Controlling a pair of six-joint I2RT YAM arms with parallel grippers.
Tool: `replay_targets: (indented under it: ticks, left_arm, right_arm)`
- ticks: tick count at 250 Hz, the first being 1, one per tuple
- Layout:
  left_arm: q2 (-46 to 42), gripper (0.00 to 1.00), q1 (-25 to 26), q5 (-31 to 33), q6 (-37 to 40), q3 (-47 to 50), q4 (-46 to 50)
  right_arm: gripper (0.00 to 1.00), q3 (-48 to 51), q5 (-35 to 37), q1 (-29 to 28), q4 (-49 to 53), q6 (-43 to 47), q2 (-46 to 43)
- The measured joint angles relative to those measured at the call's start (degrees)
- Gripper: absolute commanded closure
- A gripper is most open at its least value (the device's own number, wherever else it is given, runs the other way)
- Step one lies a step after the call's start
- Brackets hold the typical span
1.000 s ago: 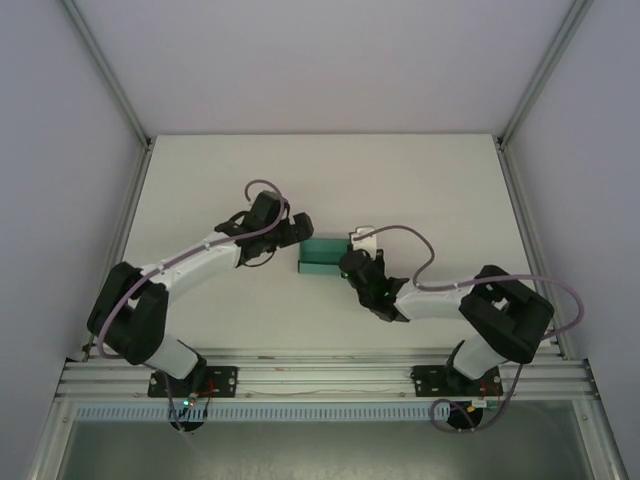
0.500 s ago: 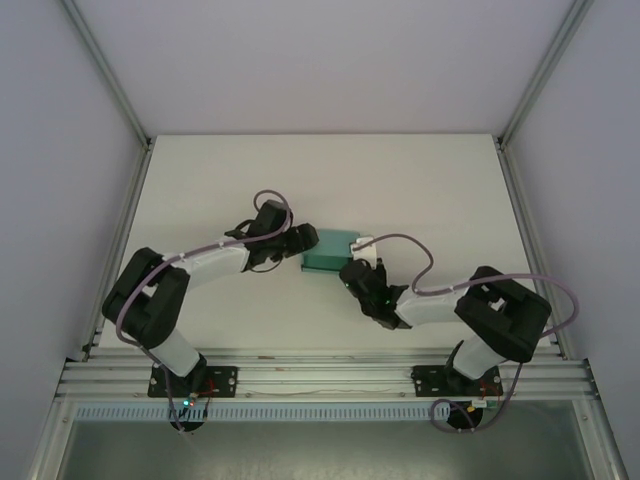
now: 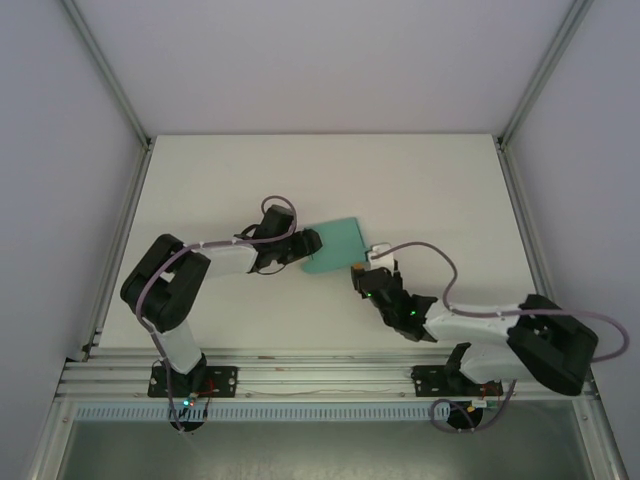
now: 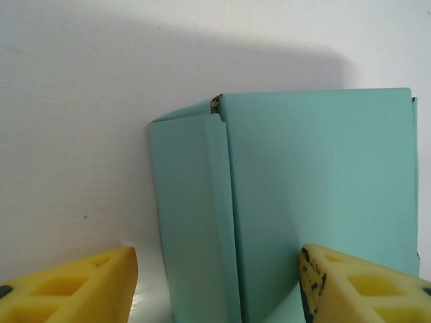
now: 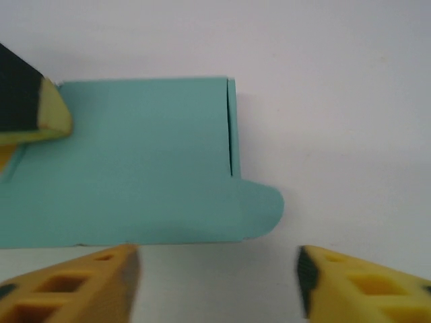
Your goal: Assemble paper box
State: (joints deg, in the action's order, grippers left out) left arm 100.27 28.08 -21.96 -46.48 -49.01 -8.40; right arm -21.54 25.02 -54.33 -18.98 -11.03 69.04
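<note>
Right hand (image 5: pixel 217 259) has let go and pulled back toward the near edge of the tabletop (image 3: pixel 440 180). A second ago it was closed at the box (image 3: pixel 335 243); now its jaws stand wide with bare tabletop between them. The box sits just beyond its fingertips, not touching. Meanwhile my left hand (image 4: pixel 217 259) has pushed in further from the left, and the box has gone from a small raised shape to lying flat, nudged a little toward the far edge. It's about mid-tabletop now, turned slightly askew. Left hand is open too, straddling the box's left side: one yellow finger (image 4: pixel 363 282) overlaps the teal card, the other sits clear of it over the tabletop. In the left wrist view a long flap (image 4: pixel 195 215) is folded along the box's left side. A rounded tab (image 5: pixel 262 208) sticks out at the corner nearest the right hand.
</note>
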Motion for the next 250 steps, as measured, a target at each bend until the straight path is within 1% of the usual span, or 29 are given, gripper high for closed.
replay_targets:
  ticks: [23, 31, 51, 66, 73, 87, 99, 111, 128, 137, 150, 168, 187, 206, 226, 250]
  left_arm:
    - [0.11, 0.44, 0.00, -0.13, 0.07, 0.00, -0.39]
    - [0.17, 0.45, 0.00, -0.15, 0.09, 0.00, -0.63]
    - [0.44, 0.52, -0.02, -0.31, 0.20, 0.13, -1.79]
    - [0.50, 0.53, -0.07, -0.68, 0.48, 0.50, -3.02]
    - [0.50, 0.55, -0.11, -0.85, 0.50, 0.70, -3.48]
    - [0.50, 0.56, -0.42, -1.49, 0.72, 1.25, -4.44]
    - [0.50, 0.60, -0.81, -2.19, 1.01, 1.81, -5.42]
    - [0.50, 0.61, -1.29, -3.04, 1.18, 2.56, -6.78]
    - [0.50, 0.66, -2.01, -4.31, 1.46, 4.09, -9.46]
    - [0.48, 0.67, -2.34, -4.83, 1.46, 4.85, -10.86]
    - [0.46, 0.71, -2.78, -5.66, 1.42, 6.16, -13.27]
    - [0.20, 0.73, -3.45, -6.67, 1.31, 8.11, -16.50]
    - [-0.22, 0.76, -4.15, -7.58, 1.16, 10.14, -19.45]
    - [-0.48, 0.84, -4.63, -8.15, 0.72, 11.63, -21.94]
    - [-0.50, 0.86, -5.27, -9.05, -0.22, 12.87, -24.61]
    - [-0.50, 0.86, -6.12, -10.29, -1.09, 14.23, -27.19]
  right_arm:
    - [0.11, 0.37, -0.44, 0.57, 1.70, -0.90, -5.70]
    - [0.09, 0.39, -0.85, 1.20, 2.16, -1.27, -7.39]
    - [0.00, 0.37, -3.41, 4.83, 3.43, -3.72, -11.21]
    - [0.00, 0.09, -6.27, 8.50, 5.09, -5.16, -12.79]
    - [0.00, -0.24, -7.63, 10.27, 6.05, -5.70, -13.05]
    - [0.00, -1.55, -10.27, 13.35, 8.52, -6.95, -12.85]
    - [0.00, -3.32, -13.00, 15.87, 10.80, -7.85, -12.13]
    - [0.00, -5.79, -16.04, 18.51, 12.98, -8.85, -10.62]
    - [0.00, -9.79, -20.70, 22.23, 15.10, -10.40, -7.48]
    - [0.00, -11.63, -23.15, 23.96, 15.56, -11.19, -5.49]
    - [0.00, -13.77, -26.95, 26.21, 15.58, -12.15, -2.43]
    - [0.00, -16.06, -32.02, 28.41, 15.54, -13.27, 2.56]
    - [0.00, -18.16, -36.94, 29.88, 15.58, -14.12, 8.00]
    - [0.00, -20.61, -41.53, 30.77, 15.63, -14.88, 13.51]
    - [0.00, -23.23, -45.92, 31.28, 15.47, -15.56, 18.75]
    - [0.04, -25.20, -51.10, 31.28, 13.97, -16.72, 23.58]
